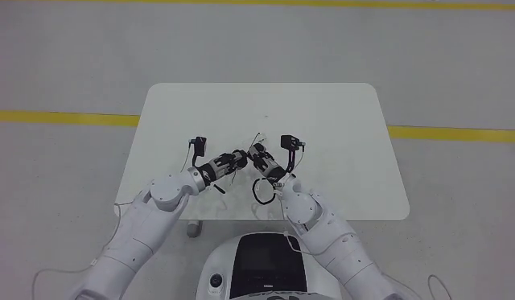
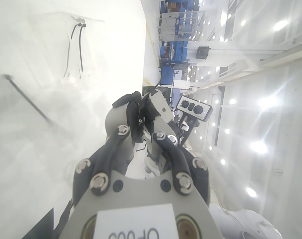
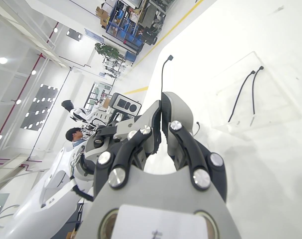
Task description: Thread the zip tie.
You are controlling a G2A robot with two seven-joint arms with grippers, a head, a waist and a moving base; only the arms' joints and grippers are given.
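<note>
The white surface [image 1: 338, 123] has both arms meeting tip to tip above its near part. The left gripper [image 2: 141, 115] has its fingers pinched narrow, on what I can't tell. The right gripper [image 3: 162, 115] clamps a black zip tie [image 3: 162, 78]. The tie's long axis runs straight out from the fingers, head pointing toward the far edge.

3 zip ties [image 3: 240, 95], 1 clr tray [image 3: 277, 100], 2 claws [image 3: 162, 103] [image 2: 139, 100]
</note>
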